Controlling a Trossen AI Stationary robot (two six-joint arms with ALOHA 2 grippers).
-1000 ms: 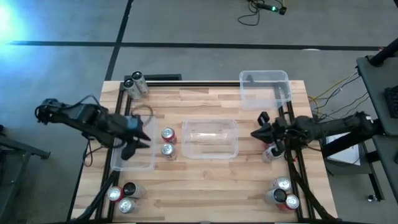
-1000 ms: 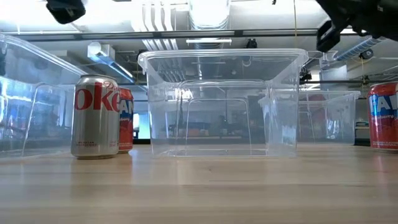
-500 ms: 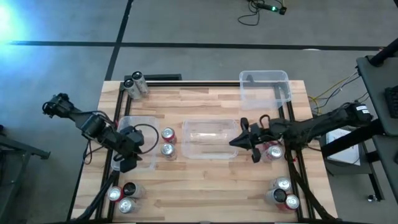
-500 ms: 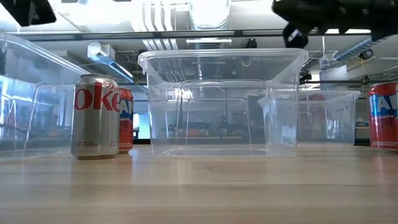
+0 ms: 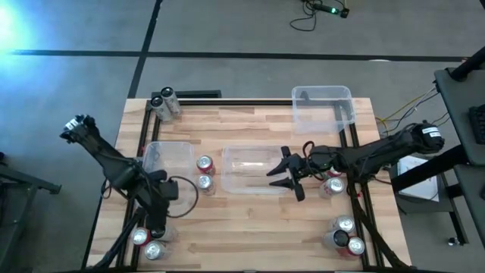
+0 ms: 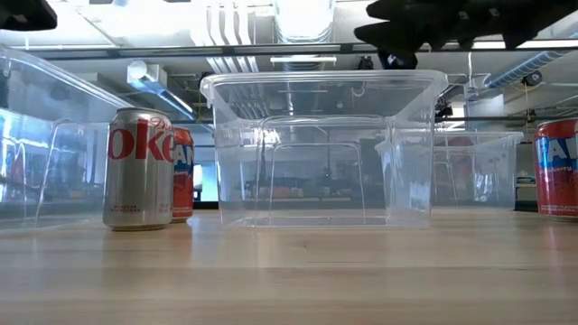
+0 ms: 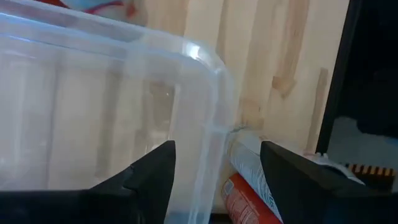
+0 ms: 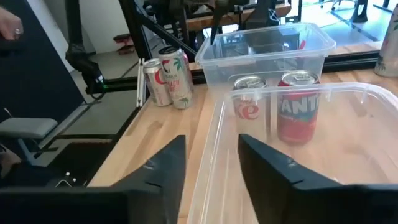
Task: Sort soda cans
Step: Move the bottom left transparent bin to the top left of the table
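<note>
Right hand [image 5: 286, 176] advanced over centre bin [image 5: 256, 170], open, empty; left hand [image 5: 157, 224] retreated toward corner cans [image 5: 148, 243], open.

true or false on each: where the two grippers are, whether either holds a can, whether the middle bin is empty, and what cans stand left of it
1. The right gripper hangs over the middle bin. True.
2. The right gripper holds a red can. False: it is open and empty.
3. The middle bin already has cans in it. False: it holds nothing.
4. Two cans, a silver can and a red can, stand just left of the middle bin. True.
5. The left gripper is over the far right bin. False: it is near the front left cans.
</note>
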